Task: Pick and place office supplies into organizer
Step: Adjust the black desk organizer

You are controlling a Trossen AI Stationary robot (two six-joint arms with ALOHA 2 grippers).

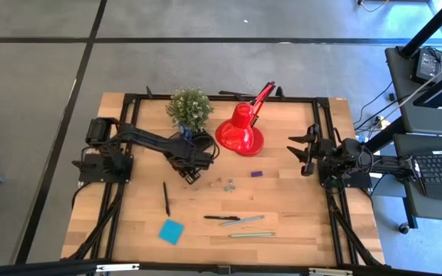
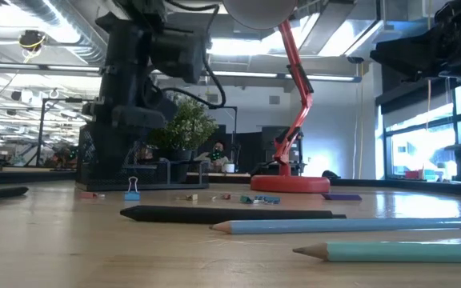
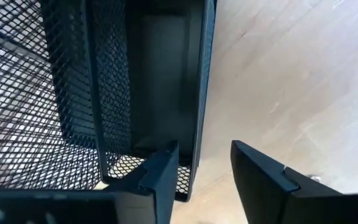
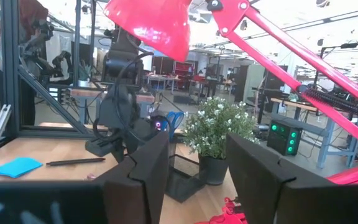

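The black mesh organizer (image 1: 198, 148) stands in front of the potted plant. Blue scissors handles (image 4: 174, 117) stick up from it. My left gripper (image 1: 191, 170) hovers at the organizer's near edge, open; in its wrist view one finger (image 3: 162, 179) stands over the mesh side and the other (image 3: 261, 182) over bare wood, with the organizer's side wall (image 3: 199, 112) between them. On the table lie a black pen (image 1: 166, 198), a blue sticky pad (image 1: 171, 231), another black pen (image 1: 221, 218), a silvery pencil (image 1: 244, 221), a green pencil (image 1: 252, 234), a purple piece (image 1: 256, 174) and small clips (image 1: 227, 182). My right gripper (image 1: 301, 151) waits open at the right edge.
The red desk lamp (image 1: 240, 132) sits right of the organizer, its arm reaching back. The potted plant (image 1: 189, 107) stands just behind the organizer. Black frame rails (image 1: 324, 138) border the table. Bare wood lies between the clips and the pens.
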